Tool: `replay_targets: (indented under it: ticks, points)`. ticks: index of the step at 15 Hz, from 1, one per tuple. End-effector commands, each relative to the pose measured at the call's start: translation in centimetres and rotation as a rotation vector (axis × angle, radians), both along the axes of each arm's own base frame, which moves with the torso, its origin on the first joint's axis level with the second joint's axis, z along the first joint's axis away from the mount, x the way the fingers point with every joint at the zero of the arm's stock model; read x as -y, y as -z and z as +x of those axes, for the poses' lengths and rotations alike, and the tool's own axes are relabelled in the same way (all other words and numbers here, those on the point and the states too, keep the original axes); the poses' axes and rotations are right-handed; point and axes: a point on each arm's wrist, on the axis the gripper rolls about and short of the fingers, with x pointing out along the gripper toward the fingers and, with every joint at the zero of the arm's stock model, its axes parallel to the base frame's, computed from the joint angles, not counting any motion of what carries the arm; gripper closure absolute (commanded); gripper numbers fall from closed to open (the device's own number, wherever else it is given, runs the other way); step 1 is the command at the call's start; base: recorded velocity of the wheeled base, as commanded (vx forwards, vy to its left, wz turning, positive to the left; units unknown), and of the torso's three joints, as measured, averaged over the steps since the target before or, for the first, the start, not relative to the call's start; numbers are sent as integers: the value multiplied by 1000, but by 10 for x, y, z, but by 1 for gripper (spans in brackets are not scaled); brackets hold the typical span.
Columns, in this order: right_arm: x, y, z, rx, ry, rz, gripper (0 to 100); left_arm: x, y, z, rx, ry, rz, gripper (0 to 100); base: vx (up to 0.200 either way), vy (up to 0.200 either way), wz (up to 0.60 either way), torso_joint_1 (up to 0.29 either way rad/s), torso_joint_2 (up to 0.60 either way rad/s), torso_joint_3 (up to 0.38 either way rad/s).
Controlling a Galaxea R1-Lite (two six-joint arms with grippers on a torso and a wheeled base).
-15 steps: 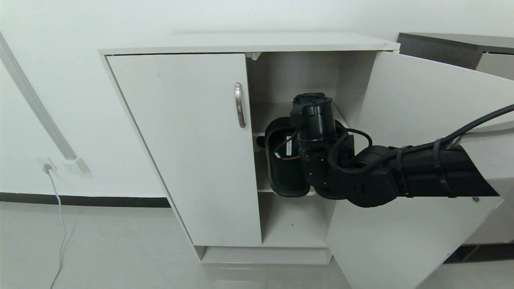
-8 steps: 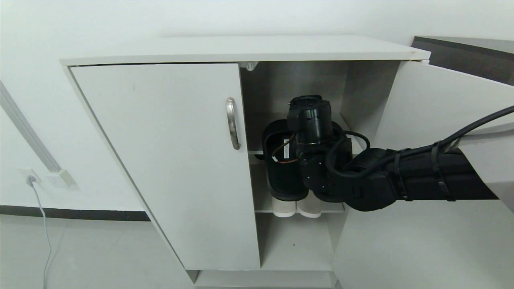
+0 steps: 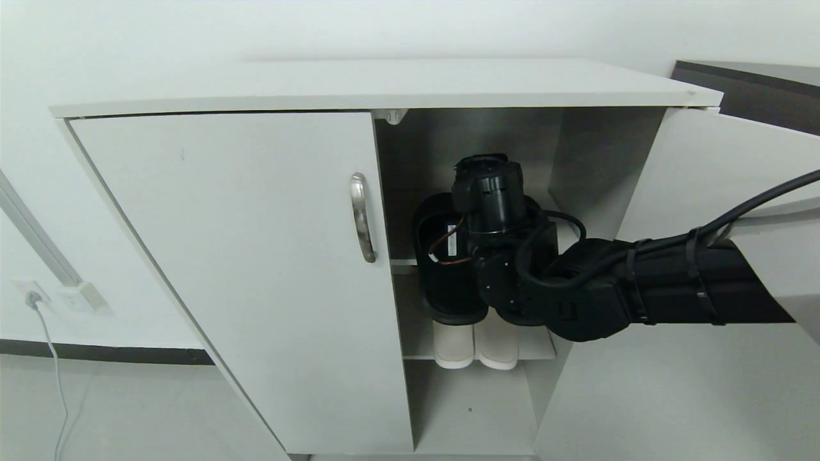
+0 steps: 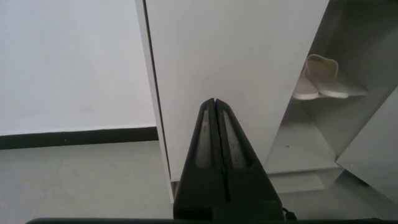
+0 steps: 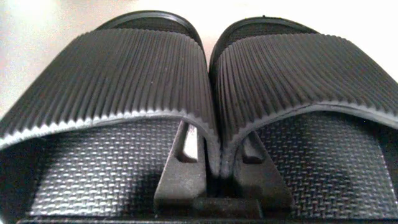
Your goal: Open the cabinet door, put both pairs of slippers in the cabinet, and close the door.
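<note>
The white cabinet (image 3: 384, 83) has its left door (image 3: 243, 269) closed and its right door (image 3: 705, 186) swung open. My right gripper (image 5: 217, 163) is shut on the pair of black slippers (image 3: 445, 282), pinching their inner edges together. It holds them inside the opening, level with the upper shelf. The black slippers (image 5: 205, 81) have ribbed straps. Below them a pair of white slippers (image 3: 475, 346) lies on the middle shelf, heels at its front edge. My left gripper (image 4: 214, 104) is shut and holds nothing, low in front of the closed door, with the white slippers (image 4: 323, 78) off to one side.
A metal handle (image 3: 362, 218) sits on the closed door's inner edge. The open door stands close beside my right arm. A wall socket with a cable (image 3: 32, 299) is at the far left. A dark-topped unit (image 3: 743, 83) stands behind the cabinet on the right.
The whole head picture has shifted, so the camera has moved closer. Against the shelves, the black slippers now sit higher, and the white pair below them has come into sight.
</note>
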Motion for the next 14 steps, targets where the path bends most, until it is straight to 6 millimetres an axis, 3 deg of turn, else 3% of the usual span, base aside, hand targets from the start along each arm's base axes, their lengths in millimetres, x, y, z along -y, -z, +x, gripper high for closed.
replay_targets:
  ticks: [1, 4, 9, 14]
  points:
    - [1, 4, 8, -4, 9, -3, 100, 0, 0, 0, -1, 0, 0, 100, 0, 0, 0, 0, 0, 0]
    - [8, 4, 28, -19, 11, -7, 100, 0, 0, 0, -1, 0, 0, 100, 0, 0, 0, 0, 0, 0]
    - [15, -14, 58, -18, 39, 6, 100, 0, 0, 0, -1, 0, 0, 100, 0, 0, 0, 0, 0, 0]
    - [10, -20, 66, -12, 40, 11, 100, 0, 0, 0, -1, 0, -2, 100, 0, 0, 0, 0, 0, 0]
